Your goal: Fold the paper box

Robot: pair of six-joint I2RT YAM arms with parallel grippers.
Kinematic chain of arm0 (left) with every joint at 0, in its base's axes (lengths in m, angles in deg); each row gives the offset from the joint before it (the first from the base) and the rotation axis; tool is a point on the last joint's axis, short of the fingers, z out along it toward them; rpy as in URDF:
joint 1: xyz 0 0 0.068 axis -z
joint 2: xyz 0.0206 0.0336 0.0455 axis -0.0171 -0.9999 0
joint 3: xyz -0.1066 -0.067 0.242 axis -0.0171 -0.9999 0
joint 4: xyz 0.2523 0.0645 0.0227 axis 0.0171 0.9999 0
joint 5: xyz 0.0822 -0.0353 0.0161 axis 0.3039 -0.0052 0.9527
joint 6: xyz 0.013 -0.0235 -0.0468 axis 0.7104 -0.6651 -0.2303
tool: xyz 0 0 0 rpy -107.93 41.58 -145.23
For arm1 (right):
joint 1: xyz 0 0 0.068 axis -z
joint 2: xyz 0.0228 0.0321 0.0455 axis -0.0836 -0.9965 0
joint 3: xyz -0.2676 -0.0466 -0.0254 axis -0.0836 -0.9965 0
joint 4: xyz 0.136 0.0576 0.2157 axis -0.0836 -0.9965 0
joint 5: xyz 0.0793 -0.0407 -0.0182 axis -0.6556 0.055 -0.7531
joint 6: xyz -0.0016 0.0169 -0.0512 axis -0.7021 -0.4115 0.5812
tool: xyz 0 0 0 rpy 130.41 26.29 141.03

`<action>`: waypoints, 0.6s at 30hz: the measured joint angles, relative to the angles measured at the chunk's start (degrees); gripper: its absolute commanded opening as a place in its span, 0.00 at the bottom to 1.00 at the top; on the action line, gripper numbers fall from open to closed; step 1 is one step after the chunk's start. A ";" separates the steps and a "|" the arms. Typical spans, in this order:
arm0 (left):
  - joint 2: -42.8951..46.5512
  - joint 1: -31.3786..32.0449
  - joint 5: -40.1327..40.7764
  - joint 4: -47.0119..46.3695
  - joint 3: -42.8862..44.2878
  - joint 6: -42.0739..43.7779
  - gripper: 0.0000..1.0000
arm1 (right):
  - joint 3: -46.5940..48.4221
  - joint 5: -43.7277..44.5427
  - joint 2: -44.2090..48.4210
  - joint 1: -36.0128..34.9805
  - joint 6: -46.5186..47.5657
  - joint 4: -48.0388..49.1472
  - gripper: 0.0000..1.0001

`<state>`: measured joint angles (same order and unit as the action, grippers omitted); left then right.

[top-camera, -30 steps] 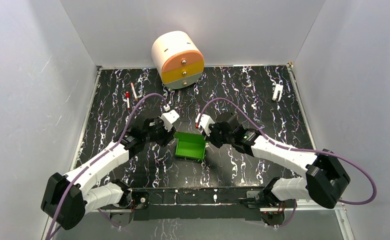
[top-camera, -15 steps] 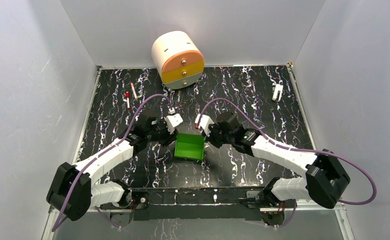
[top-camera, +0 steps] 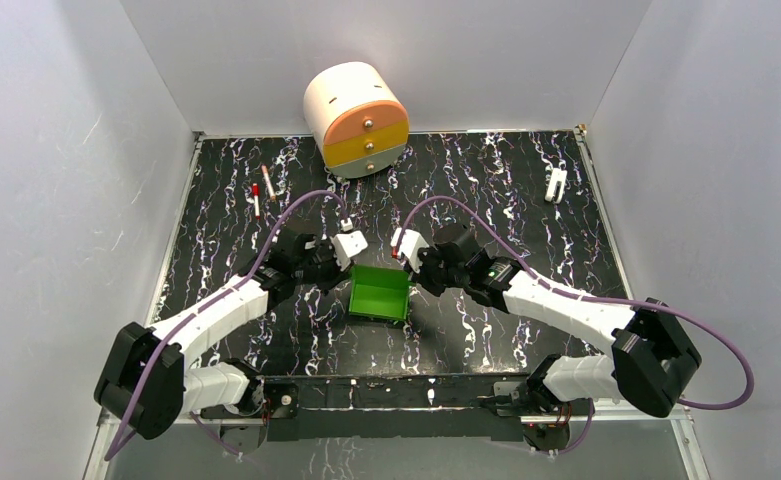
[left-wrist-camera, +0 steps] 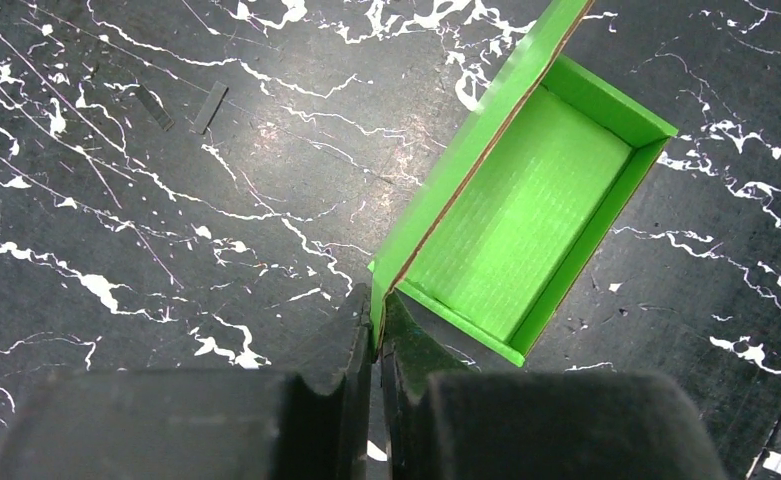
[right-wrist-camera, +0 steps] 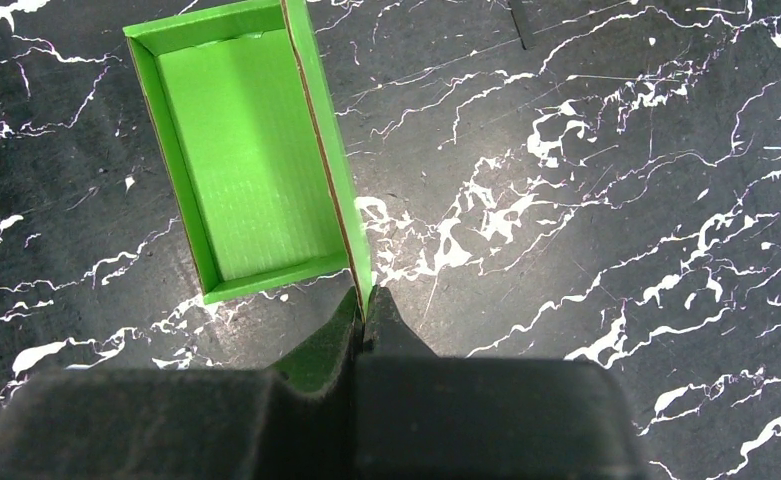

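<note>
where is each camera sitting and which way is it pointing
Top external: fixed high behind the arm bases, looking down over the black marbled table; both arms show.
Left wrist: on the left arm, looking down past the left end effector, shut on a wall of the bright green card box.
Right wrist: on the right arm, looking down past the right end effector, shut on a box wall.
All three views share the box.

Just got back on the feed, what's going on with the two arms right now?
Both arms are on the paper box, which sits in the middle of the table as an open, empty tray with its walls up. The left gripper is shut on the end of one long wall. The right gripper is shut on the end of the opposite long wall.
</note>
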<state>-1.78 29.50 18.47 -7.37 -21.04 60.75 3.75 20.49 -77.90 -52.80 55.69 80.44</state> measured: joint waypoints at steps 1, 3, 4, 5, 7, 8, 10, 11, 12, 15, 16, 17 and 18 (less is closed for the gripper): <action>-0.09 0.00 -0.15 0.04 0.11 -0.11 0.00 | 0.00 -0.02 -0.02 0.00 -0.09 -0.02 0.00; -0.76 0.00 -0.17 0.17 0.70 -1.09 0.00 | 0.00 0.07 -0.22 0.00 -0.76 0.04 0.00; -1.14 0.00 -0.07 0.24 1.01 -1.73 0.00 | 0.04 0.20 -0.46 0.00 -1.44 0.13 0.00; -1.38 0.00 0.04 0.35 1.25 -2.40 0.00 | 0.17 0.26 -0.83 0.00 -2.19 0.22 0.00; -1.81 -0.02 0.92 0.61 1.70 -4.44 0.00 | 0.87 0.79 -1.92 0.00 -4.15 0.35 0.00; -1.84 -0.04 1.51 0.72 1.81 -5.38 0.00 | 1.33 1.20 -2.56 0.00 -5.09 0.44 0.00; -1.84 0.07 3.30 0.94 2.08 -8.02 0.00 | 2.01 2.56 -3.56 0.00 -7.28 0.90 0.00; -1.84 0.26 4.28 0.94 2.25 -9.33 0.00 | 2.27 3.19 -3.91 0.00 -8.24 1.18 0.00; -1.84 0.61 5.35 0.92 2.43 -10.62 0.00 | 2.45 4.13 -4.09 -0.02 -9.35 1.36 0.00; -1.84 2.80 9.29 0.76 2.69 -14.51 0.00 | 2.86 7.61 -4.13 -0.39 -12.63 1.40 0.00; -1.84 3.82 10.97 0.68 2.71 -16.06 0.00 | 2.95 8.94 -4.13 -0.52 -13.77 1.29 0.00; -1.84 4.90 12.81 0.63 2.71 -17.79 0.00 | 3.04 10.05 -4.13 -0.66 -14.80 1.20 0.00; -1.84 5.66 14.10 0.52 2.75 -19.28 0.00 | 3.08 11.65 -4.13 -0.83 -16.00 1.20 0.00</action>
<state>-3.62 35.16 32.57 -6.85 -18.28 41.48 6.83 32.14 -82.03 -53.63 39.69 81.64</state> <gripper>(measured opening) 0.018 0.020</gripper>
